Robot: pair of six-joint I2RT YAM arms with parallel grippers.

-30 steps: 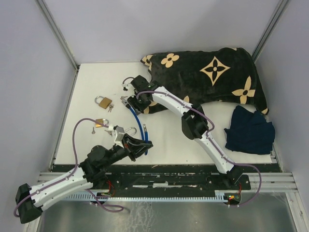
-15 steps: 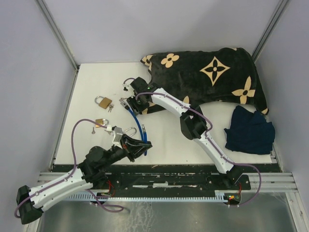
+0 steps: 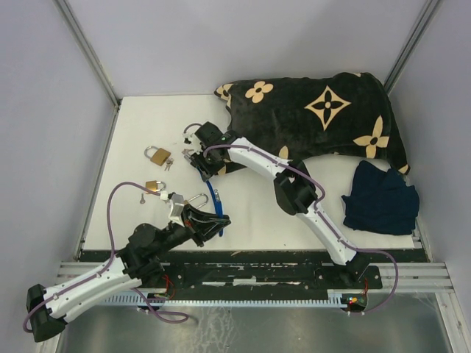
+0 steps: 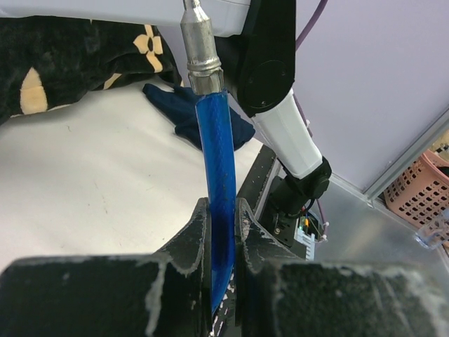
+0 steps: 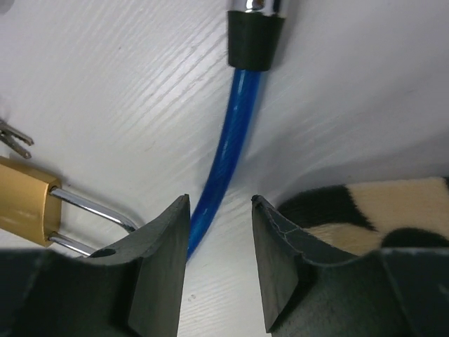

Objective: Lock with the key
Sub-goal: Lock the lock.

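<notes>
Brass padlock (image 3: 157,155) lies just left of the blue cable's (image 3: 212,193) far end, with the keys (image 3: 168,164) between padlock and cable. From above, the right gripper (image 3: 193,156) hangs over that far end, way nearer the keys than the left gripper (image 3: 210,218) down at the cable's near end.

Left wrist: that gripper's clamped tight on the cable, which runs straight away from it.

Right wrist: jaws about half apart, straddling the cable but not squeezing it. Padlock's left of the cable, lying crosswise, shackle (image 5: 91,210) pointing at it. Looks like the jaws are about to close on the cable.
</notes>
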